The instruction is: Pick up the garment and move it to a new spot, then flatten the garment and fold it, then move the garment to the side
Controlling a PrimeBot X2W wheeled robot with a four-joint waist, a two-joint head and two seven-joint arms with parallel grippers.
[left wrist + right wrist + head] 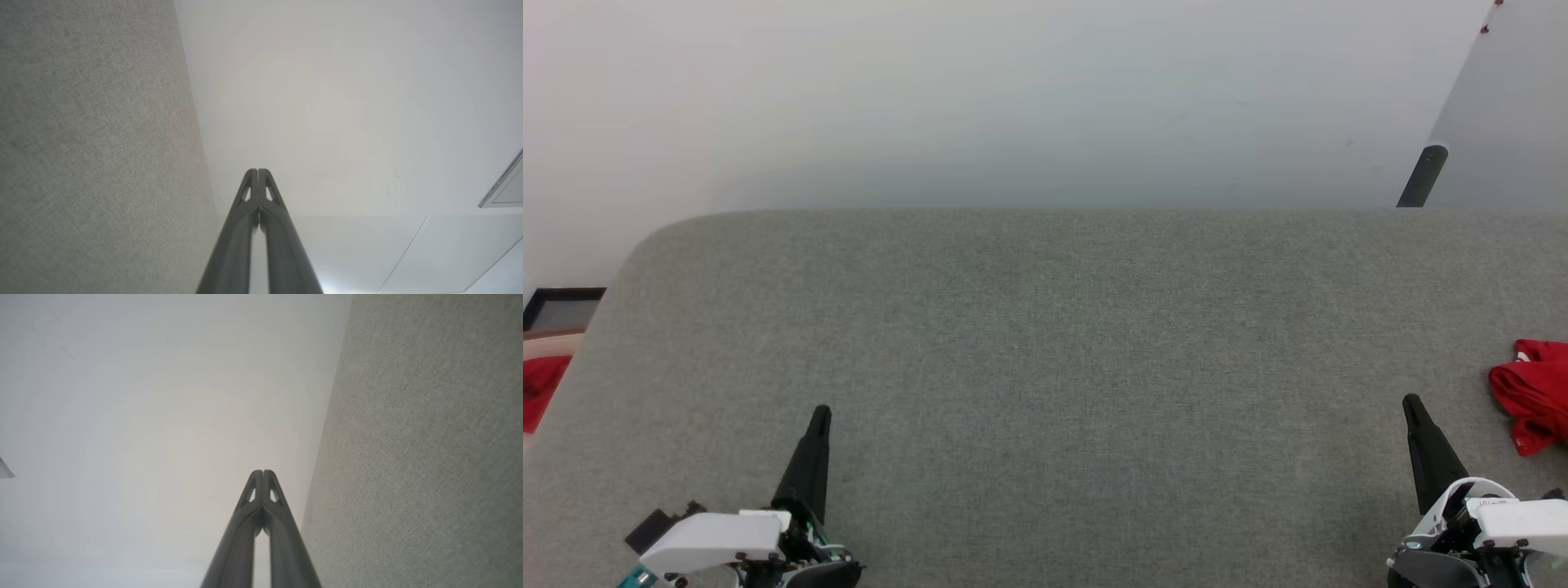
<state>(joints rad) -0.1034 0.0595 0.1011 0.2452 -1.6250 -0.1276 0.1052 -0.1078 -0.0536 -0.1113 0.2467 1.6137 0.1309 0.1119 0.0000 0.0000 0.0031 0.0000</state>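
Observation:
The garment (1534, 394) lies bunched as a red heap at the right edge of the grey table (1045, 343), partly cut off by the head view's border. My right gripper (1411, 405) is shut and empty at the lower right, a short way left of the heap and not touching it. My left gripper (821, 414) is shut and empty at the lower left, far from the garment. In the left wrist view the left gripper (258, 170) has its tips pressed together over the table's far edge. The right gripper (262, 472) looks the same in the right wrist view.
A pale wall stands beyond the table's far edge. A dark post (1423, 175) leans at the back right by a grey panel (1507, 114). Off the table's left corner sit a red patch (538, 388) and a dark frame (560, 306).

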